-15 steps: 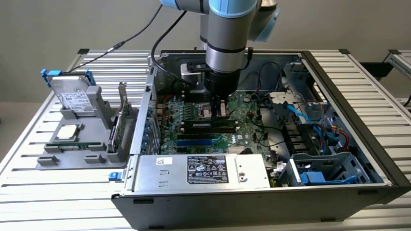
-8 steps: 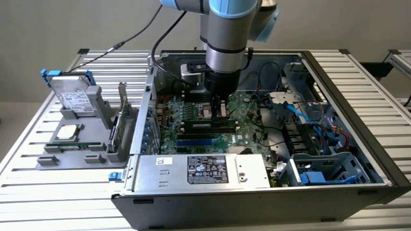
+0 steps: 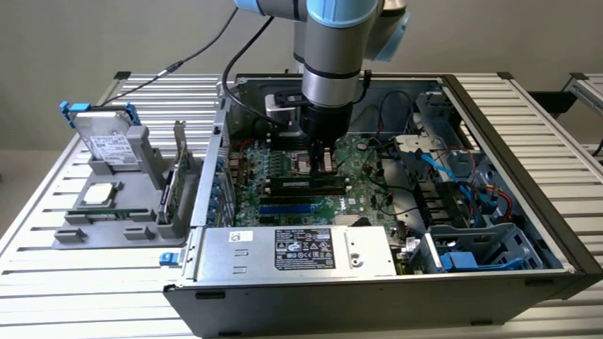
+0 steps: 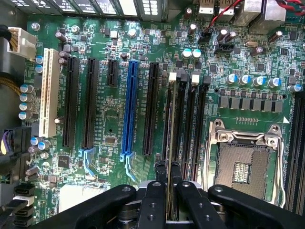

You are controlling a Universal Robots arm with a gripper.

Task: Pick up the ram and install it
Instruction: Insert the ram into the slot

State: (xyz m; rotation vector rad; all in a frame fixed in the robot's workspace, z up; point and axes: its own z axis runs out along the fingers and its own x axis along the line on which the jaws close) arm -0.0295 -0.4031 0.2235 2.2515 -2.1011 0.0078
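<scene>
The long, thin dark-green ram stick [image 4: 168, 138], seen edge-on, is clamped between the 2 fingers of the black end effector [image 4: 168, 167]. It is lined up with the black memory slots [image 4: 195, 124] on the green motherboard [image 4: 109, 157], between the blue expansion slot [image 4: 129, 109] and the silver processor socket [image 4: 243, 162]. The open black computer case [image 3: 377, 304] lies on the slatted metal tabletop [image 3: 85, 296].

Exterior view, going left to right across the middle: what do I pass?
hard drive in its grey holder → upright expansion card → gripper, closed on the ram → blue cables → case's right wall
</scene>
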